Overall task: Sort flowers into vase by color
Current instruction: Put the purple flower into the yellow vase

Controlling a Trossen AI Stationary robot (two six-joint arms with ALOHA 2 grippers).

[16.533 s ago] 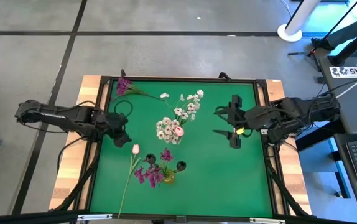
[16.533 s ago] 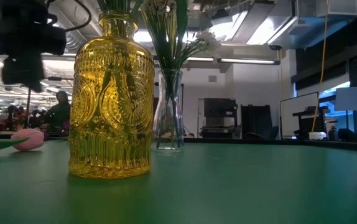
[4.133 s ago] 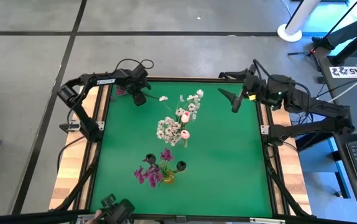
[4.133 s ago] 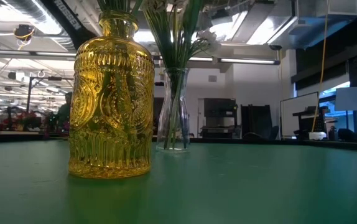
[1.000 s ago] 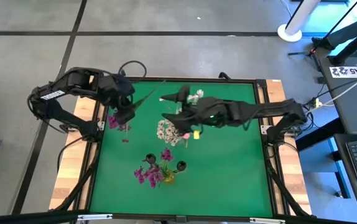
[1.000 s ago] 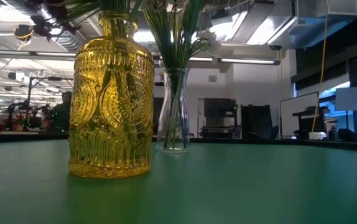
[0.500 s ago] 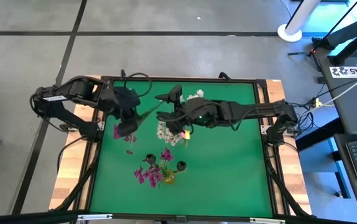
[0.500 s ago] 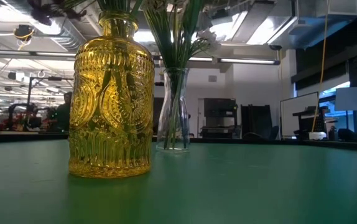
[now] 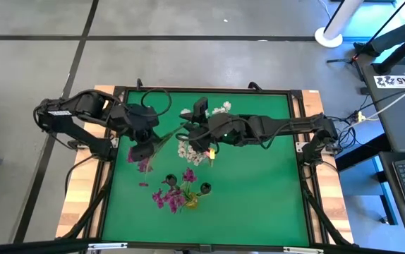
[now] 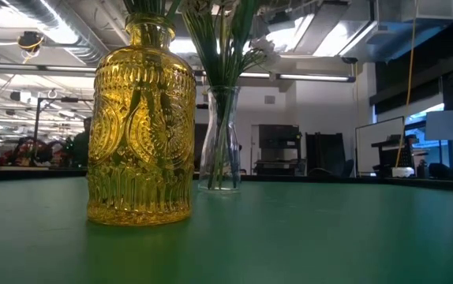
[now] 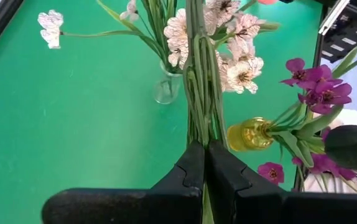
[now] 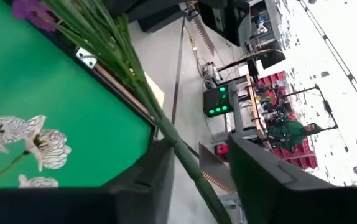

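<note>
My left gripper (image 9: pixel 142 145) is shut on a magenta flower's green stalk (image 11: pixel 201 93), held over the table's left half; its blossoms (image 9: pixel 144 164) hang behind the fingers. My right gripper (image 9: pixel 190 129) is open at the stalk's free end (image 12: pixel 185 152), one finger on each side. A yellow vase (image 10: pixel 141 126) at the near middle holds magenta flowers (image 9: pixel 171 196). Behind it, a clear vase (image 10: pixel 219 142) holds white blossoms (image 9: pixel 190 147) and pink buds (image 9: pixel 208 151). My left gripper pinches the green stalk (image 11: pixel 202 144) between its two fingers, close to the blossom end. The fingers come from the table's left and lie along the stalk. The flower is lifted clear of the table, its stalk reaching toward my right gripper. My right gripper: the stalk (image 12: pixel 177 144) runs close along one finger; I cannot tell whether it touches.
A small magenta blossom hangs in the air below the other held blossoms. The mat's right half and near strip are bare. A dark frame (image 9: pixel 209 90) borders the mat. A white blossom on a stalk (image 11: pixel 52 28) reaches out sideways from the clear vase.
My left gripper has carried the magenta flower toward the near edge and a little right, and the stalk has swung so its free end points at my right gripper. My right gripper has moved toward the table's left, to the stalk's end.
</note>
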